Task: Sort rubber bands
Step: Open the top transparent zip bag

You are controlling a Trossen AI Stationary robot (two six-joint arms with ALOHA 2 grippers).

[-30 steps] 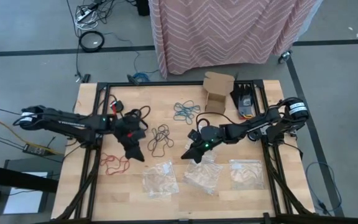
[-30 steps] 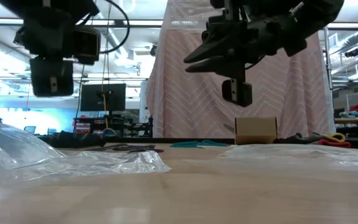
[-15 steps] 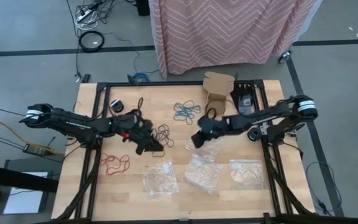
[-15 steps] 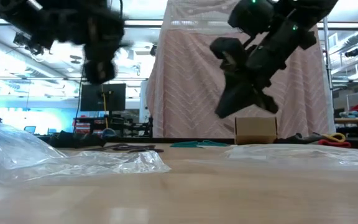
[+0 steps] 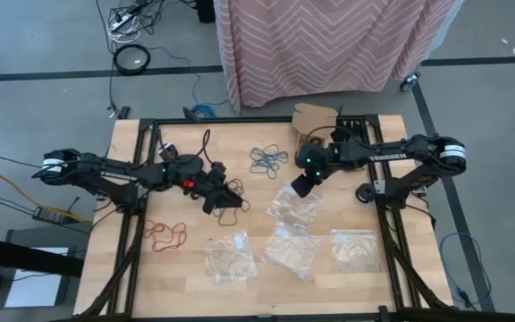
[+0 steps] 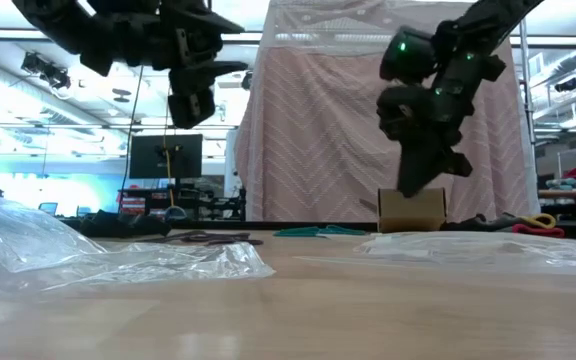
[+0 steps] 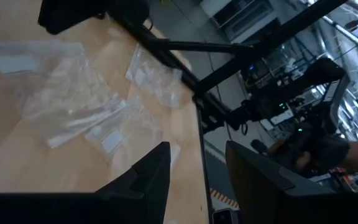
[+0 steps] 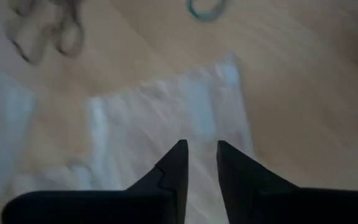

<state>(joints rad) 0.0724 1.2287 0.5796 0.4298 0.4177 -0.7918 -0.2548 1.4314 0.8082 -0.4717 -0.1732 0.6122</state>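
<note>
Rubber bands sit in three single-colour clusters on the table (image 5: 186,277): teal-blue bands (image 5: 266,159) up near the cardboard box (image 5: 316,121), black bands (image 5: 232,199) mid-table, and red bands (image 5: 165,234) toward the left front.

Left gripper (image 5: 211,199) hangs above the black bands; red bands lie in front of it and to its left. Fingers (image 7: 148,177) stand apart with a clear gap, nothing between them. It does not touch the bands.

Right gripper (image 5: 300,188) is in the air over the table, teal-blue bands just off to its left and behind, box behind it. Fingers (image 8: 174,165) show a narrow gap, nothing held. Directly beneath and in front of it lies a clear plastic bag (image 5: 295,206).

Three more clear bags lie along the front: one (image 5: 231,258) in front of the black bands, one (image 5: 291,254) centre, one (image 5: 354,250) right. Orange-handled tool (image 5: 356,148) sits by the box at the right rail.
</note>
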